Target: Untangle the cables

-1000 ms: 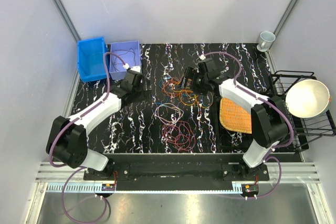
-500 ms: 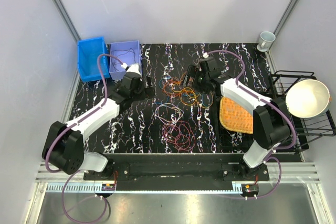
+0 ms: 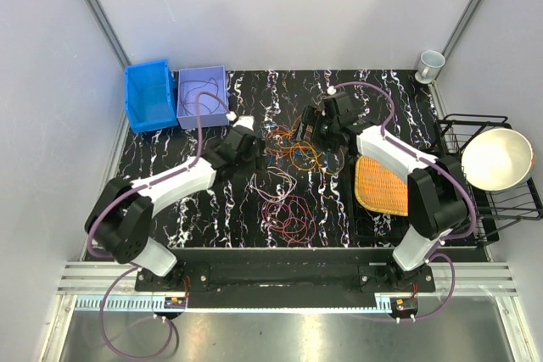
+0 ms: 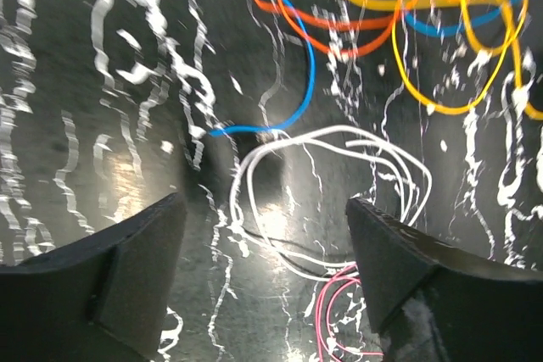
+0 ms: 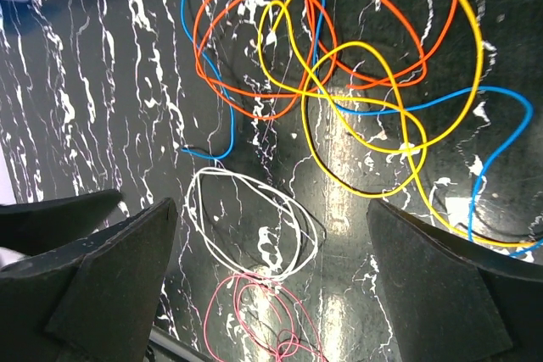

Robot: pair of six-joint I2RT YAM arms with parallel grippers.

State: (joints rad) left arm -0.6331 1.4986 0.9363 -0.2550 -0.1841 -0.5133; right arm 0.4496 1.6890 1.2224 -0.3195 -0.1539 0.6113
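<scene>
Left gripper spread, empty; white cable loop to be pinched directly beneath the jaws (blue cable end just ahead, kept out). Right gripper spread, empty.

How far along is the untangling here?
Done: the white loop and pink loop lie outside the main tangle. In hand: the left end effector hovers open above the white loop, gripping nothing. Left: orange cable, yellow cable and blue cable are interlaced.
</scene>
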